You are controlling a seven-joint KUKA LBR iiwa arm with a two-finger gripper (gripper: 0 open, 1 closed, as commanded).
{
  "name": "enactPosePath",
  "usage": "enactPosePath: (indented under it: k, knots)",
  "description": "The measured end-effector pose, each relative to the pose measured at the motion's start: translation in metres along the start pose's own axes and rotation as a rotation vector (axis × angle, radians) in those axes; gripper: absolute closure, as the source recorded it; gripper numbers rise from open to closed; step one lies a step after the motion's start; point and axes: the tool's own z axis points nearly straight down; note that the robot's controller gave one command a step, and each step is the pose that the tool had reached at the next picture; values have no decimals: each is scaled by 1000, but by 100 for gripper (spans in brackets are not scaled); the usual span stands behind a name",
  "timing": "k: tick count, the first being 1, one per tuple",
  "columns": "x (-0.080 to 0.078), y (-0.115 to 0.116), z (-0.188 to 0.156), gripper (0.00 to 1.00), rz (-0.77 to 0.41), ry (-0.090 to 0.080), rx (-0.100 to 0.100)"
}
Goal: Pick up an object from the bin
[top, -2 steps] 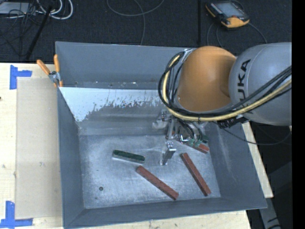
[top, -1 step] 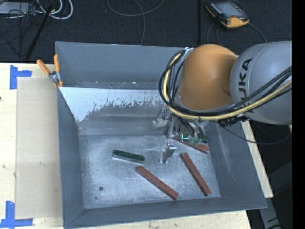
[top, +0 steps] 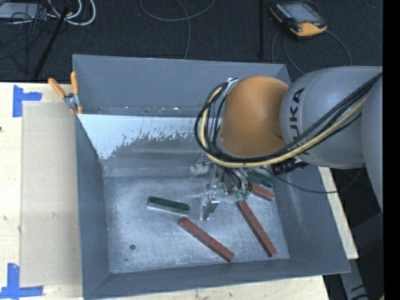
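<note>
From the camera view, the grey bin (top: 128, 105) has just a few thin sticks lying flat on its floor. The arm comes in over the right edge. Its round orange cover (top: 250, 114) and a loop of cables (top: 205, 130) hang over the back half of the floor.

The gripper (top: 208, 210) is down low, near the middle of the floor. I cannot tell if its jaws are spread or pressed together, because they are small and partly under the wrist. I see nothing between them.

A dark green stick (top: 167, 204) lies just beside the gripper, toward the left edge. A long brown stick (top: 206, 239) lies slanted near the front edge, with its top end close under the gripper. Another brown stick (top: 256, 227) points toward the front right corner. A short red and green piece (top: 261, 191) peeks out under the wrist by the right edge.

The gripper seems to sit in the gap between the green stick and the long brown one, so I cannot say which one it is going for.

What could go wrong? The jaws could shut on nothing if they come down in that gap. The sticks are thin and flat, so the tips might bump one and push it away across the smooth metal. They could also scrape hard on the floor. A stick pinched near its end might tip and slip out when lifted.
</note>
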Motion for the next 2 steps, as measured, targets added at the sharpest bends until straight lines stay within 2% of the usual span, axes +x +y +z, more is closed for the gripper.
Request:
enactPosePath:
  k: [1, 2]
  knots:
    - [-11, 0, 81, 100, 33, -7, 0]
    - [-11, 0, 81, 100, 34, -7, 0]
